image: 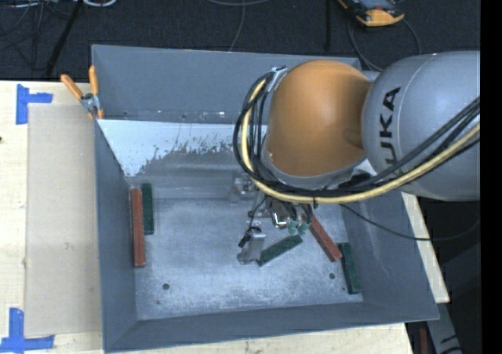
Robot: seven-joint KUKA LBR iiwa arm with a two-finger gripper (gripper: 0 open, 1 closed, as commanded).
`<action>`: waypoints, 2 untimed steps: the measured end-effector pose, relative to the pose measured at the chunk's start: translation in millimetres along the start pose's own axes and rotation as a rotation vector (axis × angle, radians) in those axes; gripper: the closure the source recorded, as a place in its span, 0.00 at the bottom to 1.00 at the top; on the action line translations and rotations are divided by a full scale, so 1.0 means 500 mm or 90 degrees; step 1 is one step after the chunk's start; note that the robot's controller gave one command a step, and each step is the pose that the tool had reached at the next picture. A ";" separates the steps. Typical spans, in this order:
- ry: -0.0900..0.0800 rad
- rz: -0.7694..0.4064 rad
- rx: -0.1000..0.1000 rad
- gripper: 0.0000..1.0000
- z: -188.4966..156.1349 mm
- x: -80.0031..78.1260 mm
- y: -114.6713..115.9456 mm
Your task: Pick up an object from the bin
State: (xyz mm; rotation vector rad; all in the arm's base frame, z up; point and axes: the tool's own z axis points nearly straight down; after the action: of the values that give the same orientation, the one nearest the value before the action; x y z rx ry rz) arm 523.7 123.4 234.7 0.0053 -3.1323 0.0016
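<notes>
Orange domed cover on the robot arm hangs over the grey metal bin. Below it, the end effector sits low near the bin's centre; whether it is open or closed cannot be told. A dark green flat strip lies just beside it at 3 o'clock, with a reddish-brown stick beyond. Another green strip lies at 4 o'clock. At 9 o'clock, a second brown stick and a short green strip lie side by side.
</notes>
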 end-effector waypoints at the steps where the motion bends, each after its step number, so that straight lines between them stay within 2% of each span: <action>1: -0.004 -0.217 0.000 0.00 0.046 -0.040 -0.027; 2: -0.001 -0.279 0.002 0.00 0.197 -0.035 -0.187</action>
State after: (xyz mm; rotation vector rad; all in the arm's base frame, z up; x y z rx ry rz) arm 540.5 29.8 136.0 0.6869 -3.0574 0.0023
